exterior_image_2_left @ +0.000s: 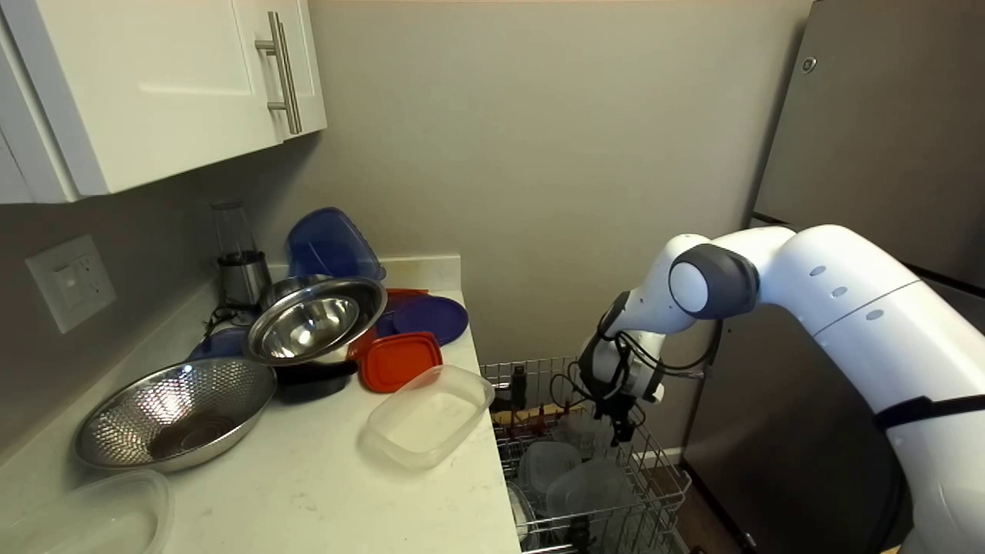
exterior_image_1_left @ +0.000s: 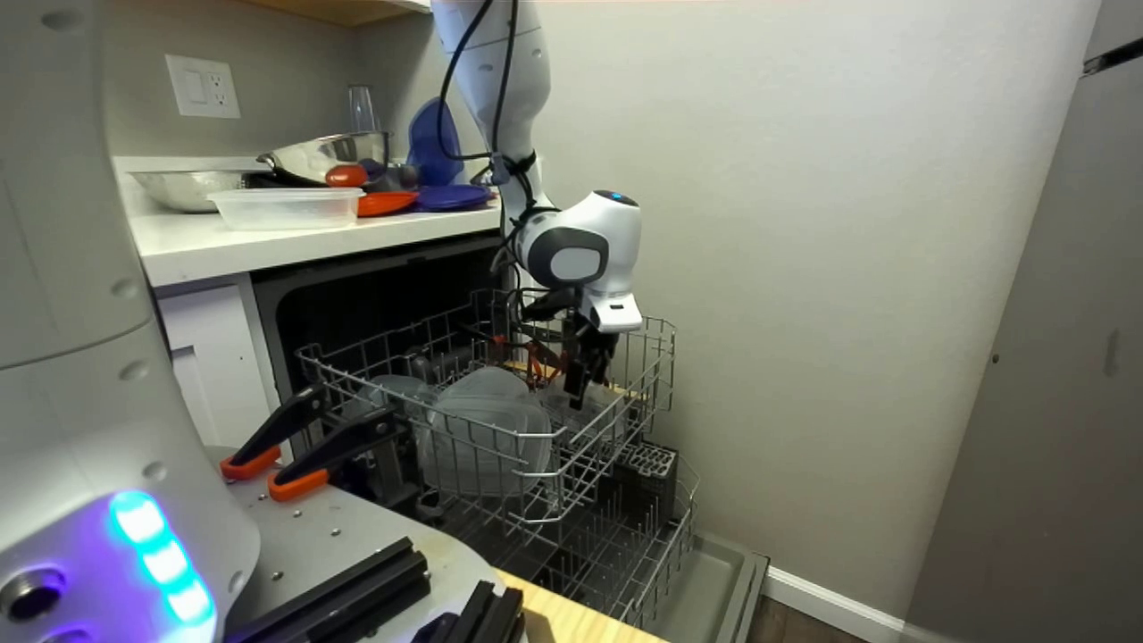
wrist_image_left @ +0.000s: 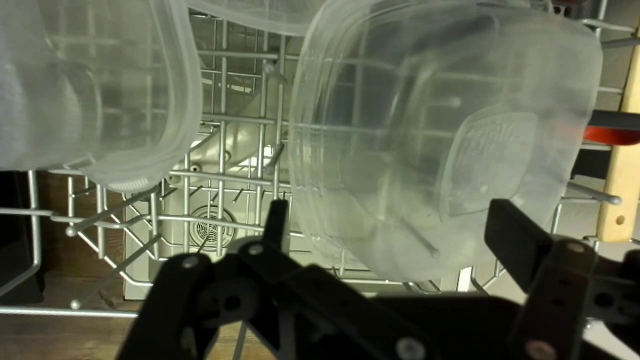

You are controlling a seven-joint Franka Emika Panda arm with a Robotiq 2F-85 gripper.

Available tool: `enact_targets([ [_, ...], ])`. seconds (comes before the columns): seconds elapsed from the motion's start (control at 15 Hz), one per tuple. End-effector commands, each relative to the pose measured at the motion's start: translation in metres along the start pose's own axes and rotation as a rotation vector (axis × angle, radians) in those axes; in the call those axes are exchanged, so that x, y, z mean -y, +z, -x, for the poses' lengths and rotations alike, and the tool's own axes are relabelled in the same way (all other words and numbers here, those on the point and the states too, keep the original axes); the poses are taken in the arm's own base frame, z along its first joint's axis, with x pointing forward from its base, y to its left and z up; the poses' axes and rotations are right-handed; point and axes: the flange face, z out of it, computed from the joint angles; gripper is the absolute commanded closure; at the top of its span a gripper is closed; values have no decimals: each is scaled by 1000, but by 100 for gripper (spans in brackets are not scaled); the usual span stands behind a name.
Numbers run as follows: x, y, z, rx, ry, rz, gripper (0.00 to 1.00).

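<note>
We see the white counter (exterior_image_2_left: 323,492), off to one side of the claw (wrist_image_left: 390,217) and higher up. The wire rack (wrist_image_left: 223,54) spreads out below the claw. In the wrist view, a big clear tub (wrist_image_left: 100,100) sits left of the claw. A square clear tub (wrist_image_left: 400,150) lies in the rack just under the claw and fills most of the gap between its fingers (wrist_image_left: 517,240); we can't tell if they touch it. The claw is loose, its fingers spread wide. Right of it, we spot a wooden strip (wrist_image_left: 620,190) and a small red piece (wrist_image_left: 610,135).
</note>
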Motion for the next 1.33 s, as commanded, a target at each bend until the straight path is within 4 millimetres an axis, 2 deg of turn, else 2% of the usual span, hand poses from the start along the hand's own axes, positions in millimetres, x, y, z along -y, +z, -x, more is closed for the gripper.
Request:
enact_targets([
  [0.0,5,2,5,-18,-7,-11,0],
  [0.27,10,11,9,-52,-46,-43,0],
  [0.67,9,43,14,-57,-43,-91,0],
  [0.8,7,49,11,-60,-40,-95,0],
  [1.07,7,48,7,-71,-37,-102,0],
  [1.27,13,29,6,-102,-51,-145,0],
])
